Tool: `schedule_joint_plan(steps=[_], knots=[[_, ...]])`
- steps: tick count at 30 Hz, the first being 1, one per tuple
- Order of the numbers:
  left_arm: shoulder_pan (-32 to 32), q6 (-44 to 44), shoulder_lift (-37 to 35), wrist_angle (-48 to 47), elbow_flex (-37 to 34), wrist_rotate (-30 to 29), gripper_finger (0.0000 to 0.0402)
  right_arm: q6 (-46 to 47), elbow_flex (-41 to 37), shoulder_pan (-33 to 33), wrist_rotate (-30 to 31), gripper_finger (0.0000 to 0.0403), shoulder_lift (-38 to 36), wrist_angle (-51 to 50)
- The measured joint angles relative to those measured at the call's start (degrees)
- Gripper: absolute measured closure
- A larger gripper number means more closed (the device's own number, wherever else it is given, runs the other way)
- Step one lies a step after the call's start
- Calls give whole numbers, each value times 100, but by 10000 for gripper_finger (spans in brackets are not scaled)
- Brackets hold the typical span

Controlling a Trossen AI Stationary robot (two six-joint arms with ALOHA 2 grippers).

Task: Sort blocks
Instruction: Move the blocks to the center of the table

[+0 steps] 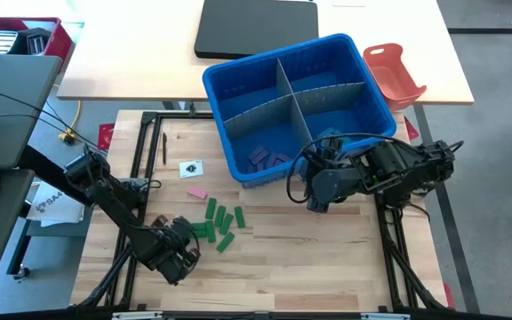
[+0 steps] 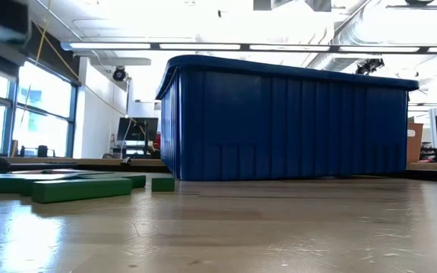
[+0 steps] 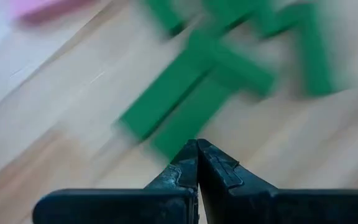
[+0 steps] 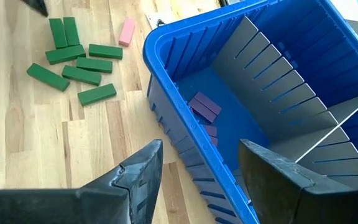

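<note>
Several green blocks (image 1: 219, 222) lie flat in a loose cluster on the wooden table left of centre, with one pink block (image 1: 196, 192) just beyond them; they also show in the right wrist view (image 4: 79, 59) and the low view (image 2: 82, 188). Purple blocks (image 4: 204, 106) lie in the near left compartment of the blue divided bin (image 1: 238, 84). Blue blocks (image 1: 327, 135) lie in its near right compartment. My left gripper (image 3: 197, 149) is shut and empty, just near-left of the green cluster (image 3: 185, 106). My right gripper (image 4: 201, 149) is open and empty, over the bin's near wall (image 4: 185, 130).
The blue bin with grey dividers (image 1: 296, 93) stands at the table's far middle and fills the low view (image 2: 287, 121). A white card (image 1: 190, 168) and a dark pen (image 1: 164, 147) lie left of the bin. An orange-red tray (image 1: 394, 71) and a black pad (image 1: 256, 27) sit on the far table.
</note>
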Motion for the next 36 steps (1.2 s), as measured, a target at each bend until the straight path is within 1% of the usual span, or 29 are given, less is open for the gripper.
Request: schedule_joint_plan(steps=[2,5,6,9,12,15,18,24,27,29,30,33,36], knots=[[11,-178,4,-383,46,608,401,-10,0,0,-2,199,0,0],[1,-555,-3,-849,60,1692,401,-10,0,0,0,199,0,4],[-15,-615,-1,-965,50,1949,401,-12,0,0,0,199,0,5],[-23,-582,-7,-906,-39,2472,401,-13,0,0,0,199,0,22],[-16,-435,-7,-647,-343,2987,401,-13,0,0,0,199,0,22],[-18,-551,-7,-529,-714,3668,401,-13,0,0,0,199,0,20],[-22,-791,-7,-538,-982,4053,401,-13,0,0,0,199,0,20],[-29,-827,-7,-501,-1054,4298,401,-13,0,0,0,199,0,20],[-29,-808,-7,-472,-1054,4318,401,-11,0,0,0,199,0,20],[-29,-776,-9,-288,-1052,4286,401,-10,0,0,0,199,0,20],[-29,-780,-11,-166,-1050,4209,401,-10,0,0,-1,199,0,20],[-27,-814,-12,496,-1051,3674,402,-11,0,0,0,199,0,20],[-12,-869,-31,780,-1035,3125,401,-13,0,0,-1,199,0,20]])
